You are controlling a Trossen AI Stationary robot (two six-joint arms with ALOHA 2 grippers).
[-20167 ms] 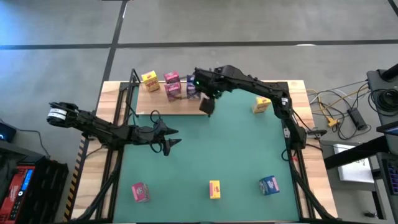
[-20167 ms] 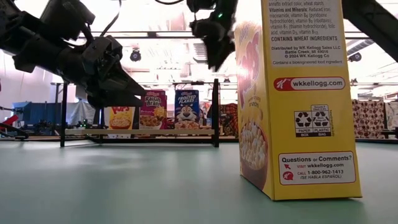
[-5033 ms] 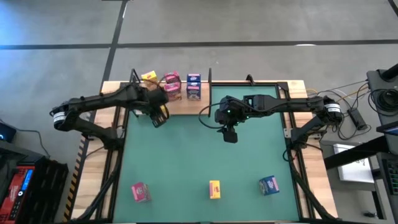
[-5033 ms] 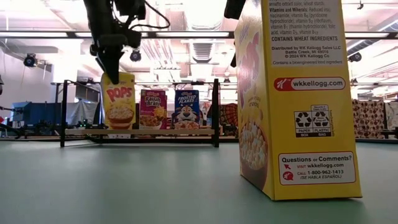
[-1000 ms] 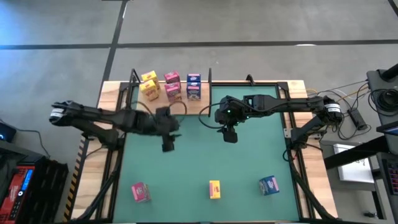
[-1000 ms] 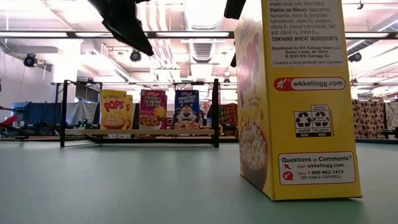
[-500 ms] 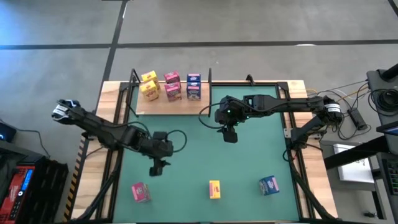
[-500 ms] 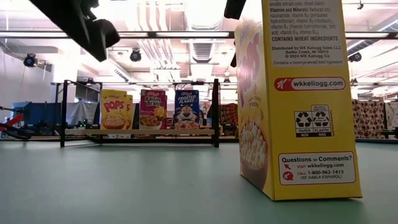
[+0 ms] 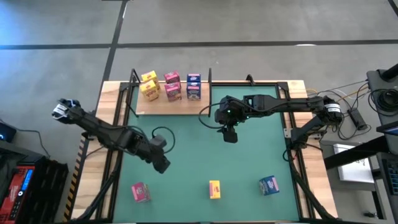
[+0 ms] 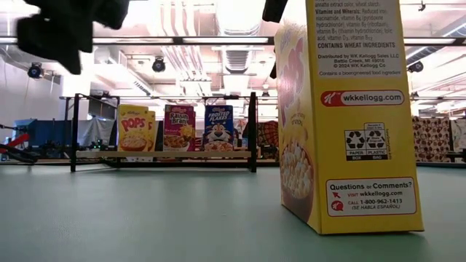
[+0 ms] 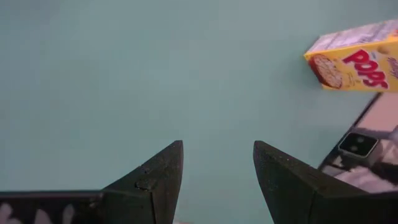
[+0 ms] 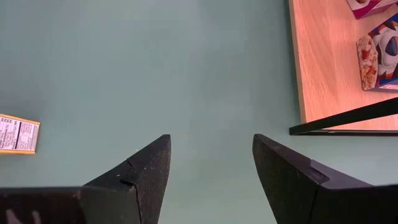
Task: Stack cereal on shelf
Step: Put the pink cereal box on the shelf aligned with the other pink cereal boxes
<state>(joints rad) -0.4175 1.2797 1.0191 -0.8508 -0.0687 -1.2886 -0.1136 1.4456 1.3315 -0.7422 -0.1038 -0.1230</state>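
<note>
We have the left gripper (image 9: 163, 167) low over the green mat, fingers (image 11: 155, 180) parted and empty, nothing between them. Three boxes wait along the counter's near edge: the pink box (image 9: 140, 191) toward the near-left corner, the yellow box (image 9: 214, 189) mid-edge, the blue box (image 9: 268, 185) toward the near-right corner. For us the pink box lies nearest, just beyond the left fingertips toward that corner, its long axis running roughly away from the near edge. The shelf (image 9: 177, 106) at the far edge already carries six boxes. The right gripper (image 9: 229, 135) hangs mid-counter, fingers apart and empty, so we'd say this pick belongs to the left arm.
</note>
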